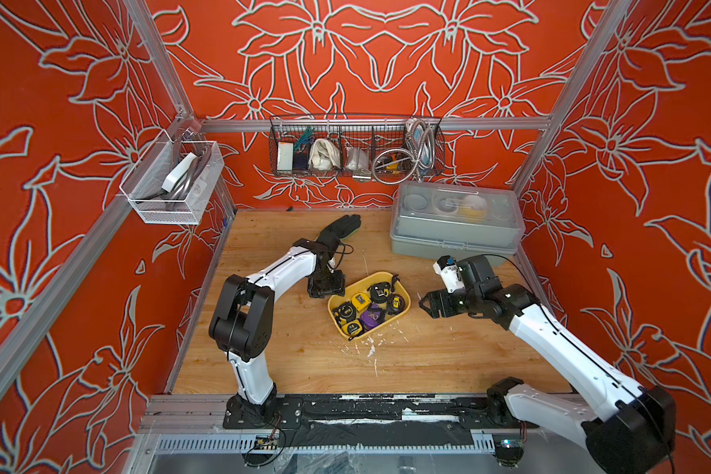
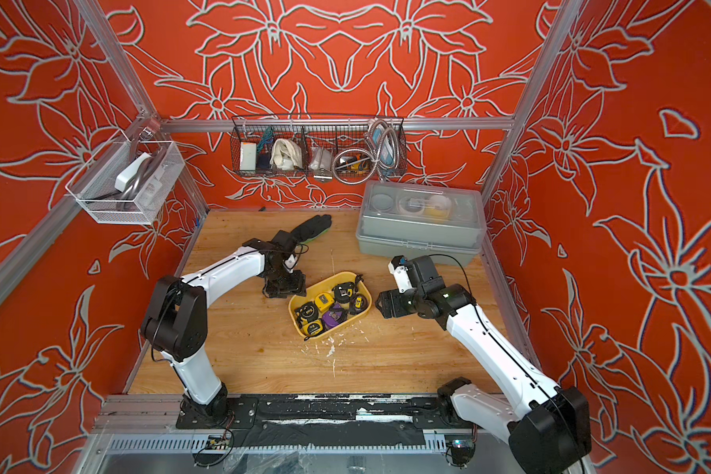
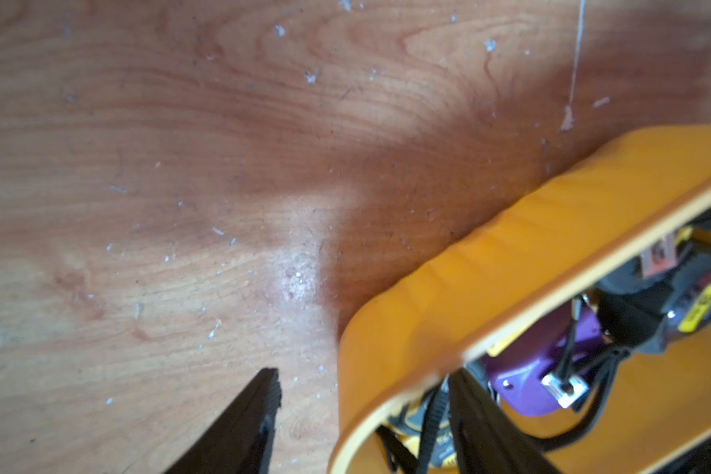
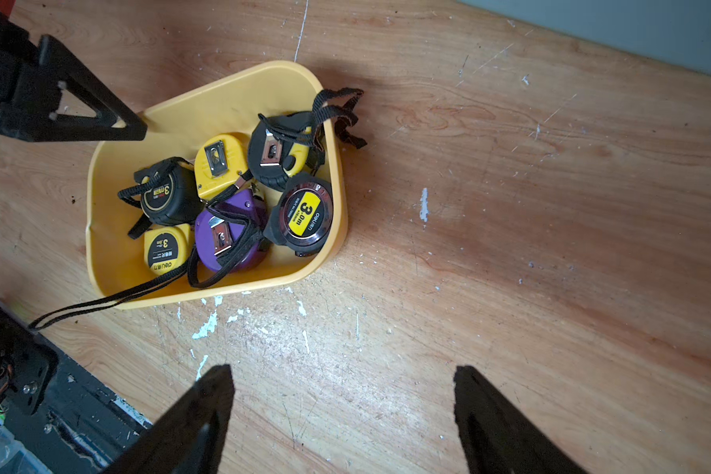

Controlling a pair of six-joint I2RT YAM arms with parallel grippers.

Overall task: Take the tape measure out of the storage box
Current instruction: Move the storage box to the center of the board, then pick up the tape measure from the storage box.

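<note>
**6 tape measures in the yellow box, both grippers open**

Through the right wrist camera I could read most of the writing. The round black tape measure carried a yellow label with "3.0m" and what looked like "deli". The small yellow tape measure had a black disc with "3m" and the same brand. The black tape measure next to it showed "3m" in gold. The purple tape measure, the plain yellow tape measure and the black-and-yellow tape measure lay clip side up, so I saw no writing on them.

All 6 lay packed together inside the yellow box, a shallow lidless tub with rounded corners. It stood in the middle of the wooden table, well apart from the grey case at the back. Black straps hung over its rim in 2 places.

The left gripper had its jaws apart, one either side of the box wall. 1 finger was outside above the table and the other inside near the purple tape measure. It held nothing. The right gripper had its jaws spread wide over bare wood just beside the box, also holding nothing.
</note>
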